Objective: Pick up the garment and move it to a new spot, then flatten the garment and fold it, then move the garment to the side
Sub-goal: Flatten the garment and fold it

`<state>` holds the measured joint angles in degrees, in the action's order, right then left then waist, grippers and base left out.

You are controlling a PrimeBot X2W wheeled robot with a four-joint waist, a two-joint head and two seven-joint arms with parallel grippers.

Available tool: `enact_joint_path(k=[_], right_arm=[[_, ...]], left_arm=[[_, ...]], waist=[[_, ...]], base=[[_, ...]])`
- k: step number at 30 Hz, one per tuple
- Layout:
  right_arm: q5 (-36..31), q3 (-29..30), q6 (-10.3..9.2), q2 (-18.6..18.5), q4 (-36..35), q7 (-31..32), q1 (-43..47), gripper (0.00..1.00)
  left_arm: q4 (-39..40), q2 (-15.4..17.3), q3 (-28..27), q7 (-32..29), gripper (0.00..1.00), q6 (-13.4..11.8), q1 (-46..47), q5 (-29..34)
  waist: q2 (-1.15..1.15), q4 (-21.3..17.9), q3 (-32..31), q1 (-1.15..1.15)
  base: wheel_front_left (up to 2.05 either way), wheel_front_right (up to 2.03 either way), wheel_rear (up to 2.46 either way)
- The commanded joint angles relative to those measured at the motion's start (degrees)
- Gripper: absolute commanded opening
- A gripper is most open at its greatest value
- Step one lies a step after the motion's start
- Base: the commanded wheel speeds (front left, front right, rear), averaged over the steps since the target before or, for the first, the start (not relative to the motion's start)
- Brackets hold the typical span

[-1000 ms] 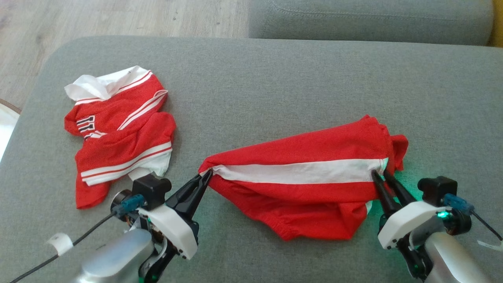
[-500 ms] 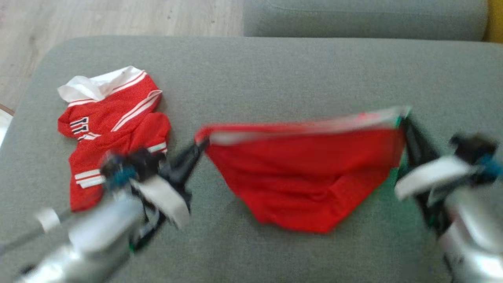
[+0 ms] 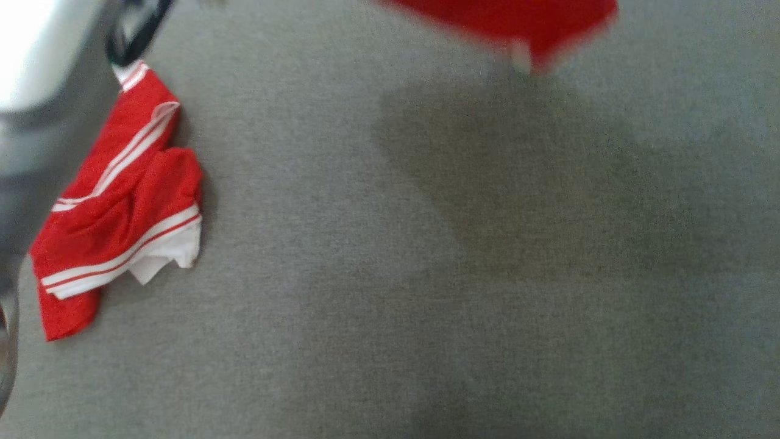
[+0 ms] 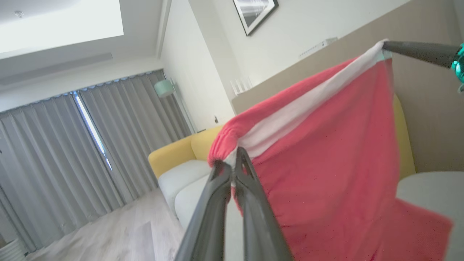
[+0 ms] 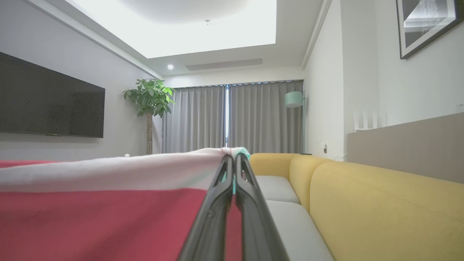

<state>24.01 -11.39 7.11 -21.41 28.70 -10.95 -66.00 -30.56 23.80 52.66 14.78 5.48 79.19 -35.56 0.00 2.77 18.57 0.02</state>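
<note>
The garment is a red pair of shorts with a white side stripe, hanging in the air, stretched between both grippers. My left gripper is shut on one end of the stripe. My right gripper is shut on the other end, and its dark fingers show at the upper right of the left wrist view. In the head view only the blurred lower hem of the garment shows at the top edge, above its shadow on the cushion.
A crumpled red and white jersey lies at the left of the grey cushion. My pale left forearm crosses the head view's upper left corner. A yellow sofa stands beyond.
Both grippers have raised the garment off the cushion, out of the top of the head view. The right gripper has shut on the white stripe. The head view itself has shifted.
</note>
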Motion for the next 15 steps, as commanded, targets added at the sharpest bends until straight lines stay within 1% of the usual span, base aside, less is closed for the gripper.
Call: enact_joint_path(k=[1, 4, 7, 11, 13, 15], right_arm=[[-0.25, 0.16, 0.37, -0.48, -1.27, -0.46, -1.11, 0.0], [-0.08, 0.84, 0.37, -0.92, -1.55, -1.3, -2.08, 0.0], [0.54, 1.62, 0.37, -1.21, -2.39, -1.74, 1.48, 0.0], [1.15, 2.74, 0.37, -1.42, -3.93, -0.99, 12.54, 0.0], [1.61, 4.05, 0.37, -1.36, -4.95, -0.28, 19.61, 0.0], [2.23, 5.29, 0.37, -1.04, -6.35, 0.57, 27.16, 0.0]], left_arm=[[1.19, 1.54, -3.48, 0.18, 0.0, -0.23, 2.27, 0.95], [2.44, 0.4, -7.02, 0.2, 0.0, 0.48, 0.48, 3.53], [3.84, -0.31, -8.37, 0.2, 0.0, 1.23, -4.83, 5.63], [6.25, -1.3, -8.29, 0.21, 0.0, 1.79, -15.42, 7.25], [7.74, -2.02, -6.81, 0.21, 0.0, 1.93, -21.37, 7.84], [9.42, -2.48, -3.2, 0.21, 0.0, 1.97, -27.63, 8.06]], waist=[[0.0, -1.24, 2.02, -0.02], [0.0, -1.65, 2.53, -0.02], [0.0, -1.96, 2.59, -0.02], [0.0, -2.38, 1.78, -0.02], [0.0, -2.45, 0.95, -0.02], [0.0, -2.62, -0.32, -0.02]], base=[[0.0, 0.0, 0.0], [0.0, 0.0, 0.0], [0.0, 0.0, 0.0], [0.0, 0.0, 0.0], [0.0, 0.0, 0.0], [0.0, 0.0, 0.0]])
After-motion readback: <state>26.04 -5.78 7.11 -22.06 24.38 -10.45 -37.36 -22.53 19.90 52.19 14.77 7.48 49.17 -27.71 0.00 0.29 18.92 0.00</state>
